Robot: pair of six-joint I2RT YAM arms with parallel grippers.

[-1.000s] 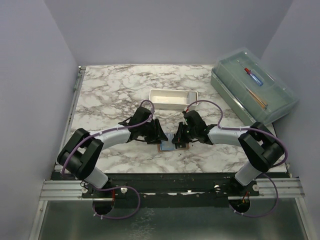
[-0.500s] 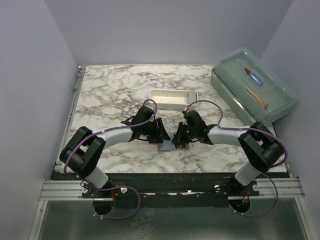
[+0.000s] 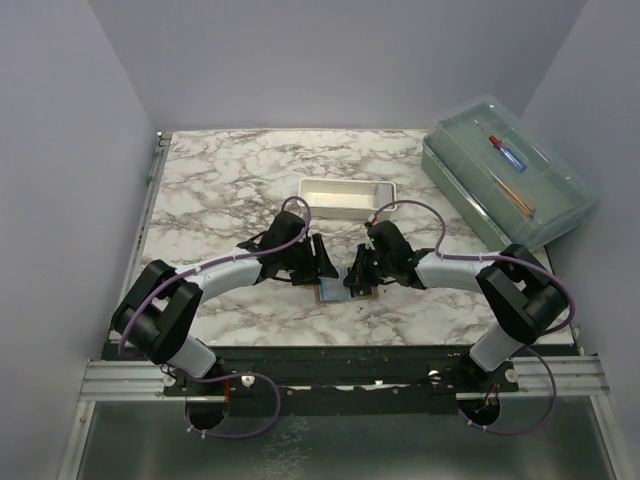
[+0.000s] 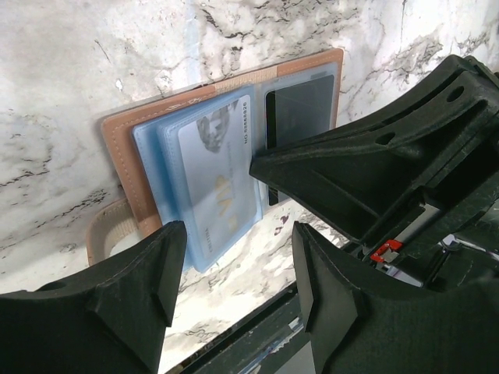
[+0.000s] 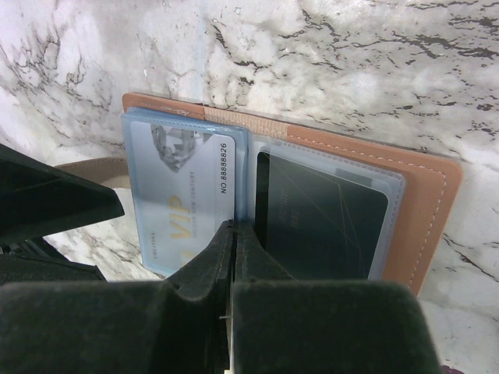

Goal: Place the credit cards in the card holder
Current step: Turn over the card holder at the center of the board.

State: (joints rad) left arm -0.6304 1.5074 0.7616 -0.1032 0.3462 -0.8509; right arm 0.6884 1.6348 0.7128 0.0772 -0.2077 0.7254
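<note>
The card holder lies open on the marble near the front edge, with a tan rim and clear blue sleeves. A pale blue VIP credit card sits in one sleeve and a dark card in the other. My right gripper is shut, its tips resting on the fold between the two sleeves. My left gripper stands open just beside the pale card's side of the holder, with the end of that card's sleeve and marble between its fingers.
A white tray stands behind the arms at mid-table. A large clear lidded box with tools inside sits at the back right. The holder's tan strap loop lies next to it. The table's dark front edge runs close by.
The left gripper's jaws have spread wider and that arm has barely moved. The right arm and the holder have stayed put.
</note>
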